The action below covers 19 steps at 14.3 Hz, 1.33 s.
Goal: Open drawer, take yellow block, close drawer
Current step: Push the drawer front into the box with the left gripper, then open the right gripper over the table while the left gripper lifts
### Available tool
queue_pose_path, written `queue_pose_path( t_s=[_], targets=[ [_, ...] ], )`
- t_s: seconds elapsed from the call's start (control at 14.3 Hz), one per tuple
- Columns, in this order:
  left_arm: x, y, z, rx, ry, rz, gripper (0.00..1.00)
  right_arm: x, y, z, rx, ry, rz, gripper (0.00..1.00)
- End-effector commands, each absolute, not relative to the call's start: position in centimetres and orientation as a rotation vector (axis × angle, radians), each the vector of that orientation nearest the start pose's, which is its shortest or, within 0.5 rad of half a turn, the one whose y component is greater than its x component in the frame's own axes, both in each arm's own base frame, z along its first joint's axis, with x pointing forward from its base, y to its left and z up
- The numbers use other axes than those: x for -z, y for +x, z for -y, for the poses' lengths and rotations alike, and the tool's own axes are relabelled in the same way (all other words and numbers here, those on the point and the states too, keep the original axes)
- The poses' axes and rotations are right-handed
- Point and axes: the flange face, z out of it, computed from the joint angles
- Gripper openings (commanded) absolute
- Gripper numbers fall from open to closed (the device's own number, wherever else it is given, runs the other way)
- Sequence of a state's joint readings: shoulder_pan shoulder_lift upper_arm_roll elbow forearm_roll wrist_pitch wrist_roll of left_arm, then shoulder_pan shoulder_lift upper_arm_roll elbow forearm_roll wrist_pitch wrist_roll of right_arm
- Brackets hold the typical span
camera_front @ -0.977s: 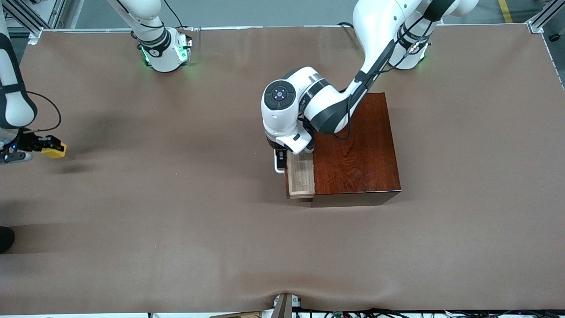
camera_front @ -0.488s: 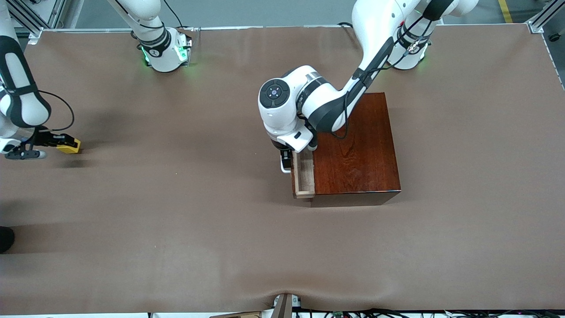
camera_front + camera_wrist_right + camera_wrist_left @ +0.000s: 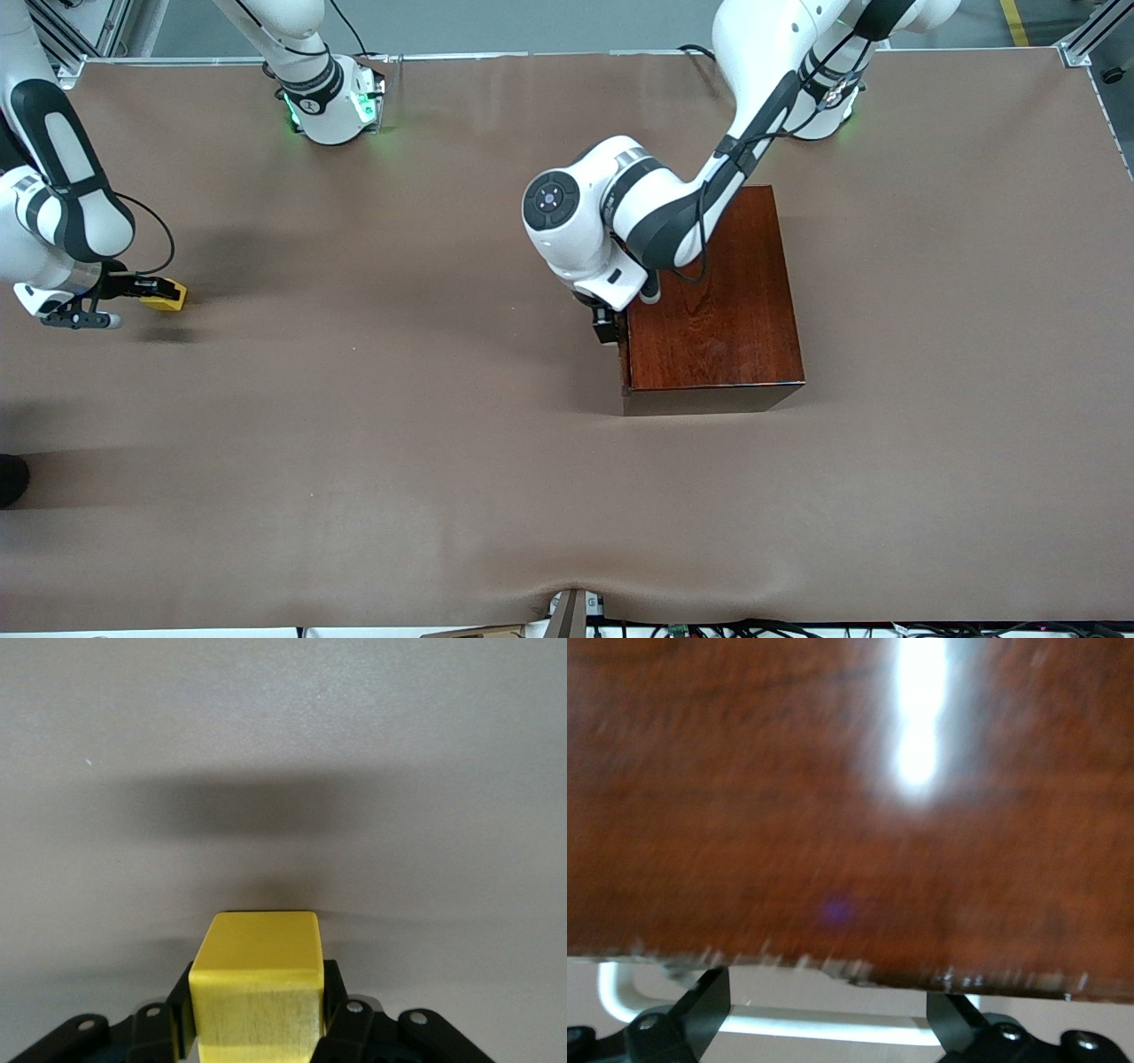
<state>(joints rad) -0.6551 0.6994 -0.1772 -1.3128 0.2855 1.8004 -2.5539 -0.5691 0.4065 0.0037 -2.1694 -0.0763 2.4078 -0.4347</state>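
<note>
The drawer is pushed fully into the reddish-brown wooden box (image 3: 713, 292); its pale tray does not show. My left gripper (image 3: 606, 332) is at the box's drawer face, on the side toward the right arm's end of the table. In the left wrist view the white bar handle (image 3: 788, 1024) lies between the open fingers (image 3: 704, 1010), under the box's glossy top (image 3: 833, 815). My right gripper (image 3: 158, 291) is opening around the yellow block (image 3: 167, 296), low over the table at the right arm's end. The block fills the grip in the right wrist view (image 3: 257, 988).
The brown table cover (image 3: 399, 425) stretches wide between the box and the right gripper. The robot bases stand along the table's farthest edge. A small fixture (image 3: 571, 611) sits at the nearest edge.
The left gripper pushed the drawer from partly open to shut. The right arm carried the yellow block a little toward the box.
</note>
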Motion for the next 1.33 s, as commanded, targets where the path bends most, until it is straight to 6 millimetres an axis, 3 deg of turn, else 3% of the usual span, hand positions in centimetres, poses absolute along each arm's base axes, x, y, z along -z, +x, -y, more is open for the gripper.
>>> queue_pose_path(
  t_s=[0.0,0.14,0.28,0.49,0.63,0.77,0.91,1.05,1.26],
  targets=[
    [-31.8,53.2,46.6,-0.440,2.217,-2.485,1.00,-19.5,45.8,29.4,-0.270,-3.108,-0.132,1.00],
    [-32.0,53.0,47.0,-0.437,2.223,-2.472,1.00,-21.4,46.9,29.4,-0.243,-3.124,-0.125,1.00],
    [-33.3,53.1,47.8,-0.435,2.216,-2.440,1.00,-25.8,49.5,28.7,-0.237,-3.140,-0.079,1.00],
    [-36.1,52.5,50.1,-0.436,2.281,-2.288,1.00,-35.9,54.5,24.2,-0.176,-3.185,0.053,1.00],
    [-39.5,54.3,48.7,-0.428,2.310,-2.193,1.00,-42.0,56.2,20.1,-0.137,-3.208,0.067,1.00],
    [-42.9,56.9,45.2,-0.433,2.327,-2.126,1.00,-47.4,56.5,15.6,-0.094,-3.224,0.048,1.00],
    [-43.8,61.3,39.8,-0.429,2.346,-2.072,1.00,-50.9,55.6,11.4,-0.074,-3.225,0.036,1.00],
    [-46.9,65.2,32.7,-0.436,2.313,-2.027,1.00,-53.8,54.8,7.7,-0.026,-3.226,0.101,1.00],
    [-50.5,68.6,22.6,-0.363,2.347,-1.912,1.00,-58.7,54.6,4.1,-0.059,-3.208,0.093,1.00]
  ],
)
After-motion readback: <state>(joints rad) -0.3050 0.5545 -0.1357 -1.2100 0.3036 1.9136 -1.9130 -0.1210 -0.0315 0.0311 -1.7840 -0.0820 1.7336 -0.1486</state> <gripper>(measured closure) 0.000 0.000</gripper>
